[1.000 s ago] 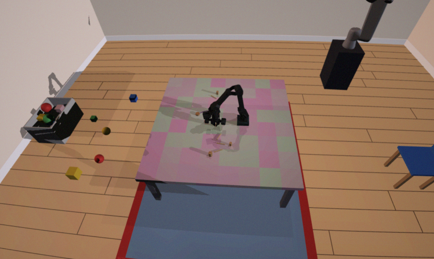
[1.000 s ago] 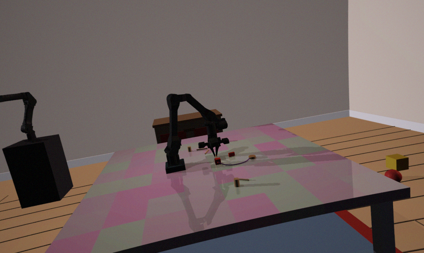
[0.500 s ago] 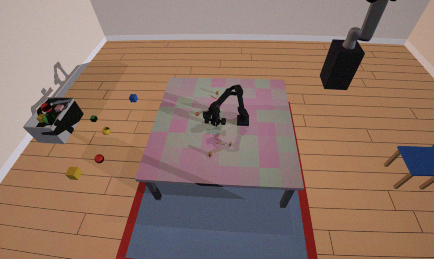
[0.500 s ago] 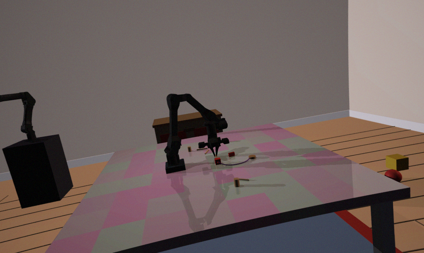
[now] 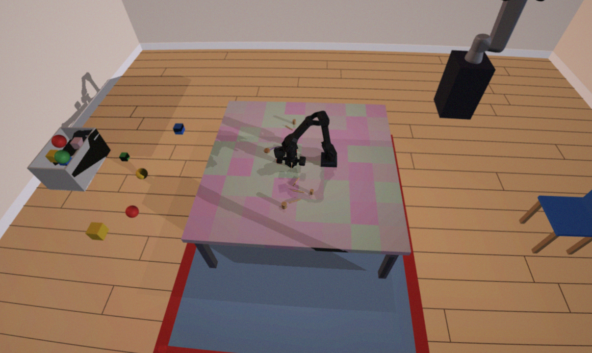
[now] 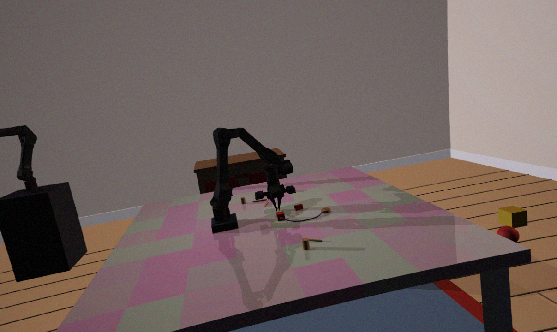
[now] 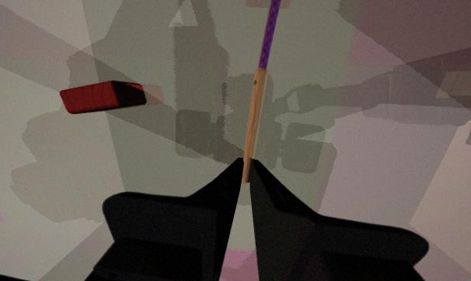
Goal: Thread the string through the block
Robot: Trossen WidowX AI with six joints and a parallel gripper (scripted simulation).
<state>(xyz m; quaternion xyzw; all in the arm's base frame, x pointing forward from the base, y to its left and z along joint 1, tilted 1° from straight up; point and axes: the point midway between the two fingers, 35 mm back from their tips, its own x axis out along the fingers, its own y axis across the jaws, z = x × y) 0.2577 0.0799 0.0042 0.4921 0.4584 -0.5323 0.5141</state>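
My gripper [image 5: 291,165] [image 6: 278,209] [image 7: 246,164] points down and is shut on the thin wooden stick [image 7: 255,113] near its free end. The purple string [image 6: 298,221] [image 7: 269,35] leaves the stick's other end and runs out at the top of the wrist view. The red block [image 6: 280,215] sits on the table just in front of the fingertips in the exterior view. The string from the round button [image 5: 267,150] [image 6: 325,210] curves to its near face, where the dark hole is. The fingers and stick are on the far side. The block's far face is hidden.
A second red piece [image 6: 298,206] [image 7: 91,97] lies to one side of the gripper. Loose sticks [image 5: 296,190] [image 5: 294,201] [image 6: 314,240] and small upright pegs [image 5: 311,191] [image 5: 284,205] [image 6: 305,244] stand or lie on the checkered table [image 5: 363,197].
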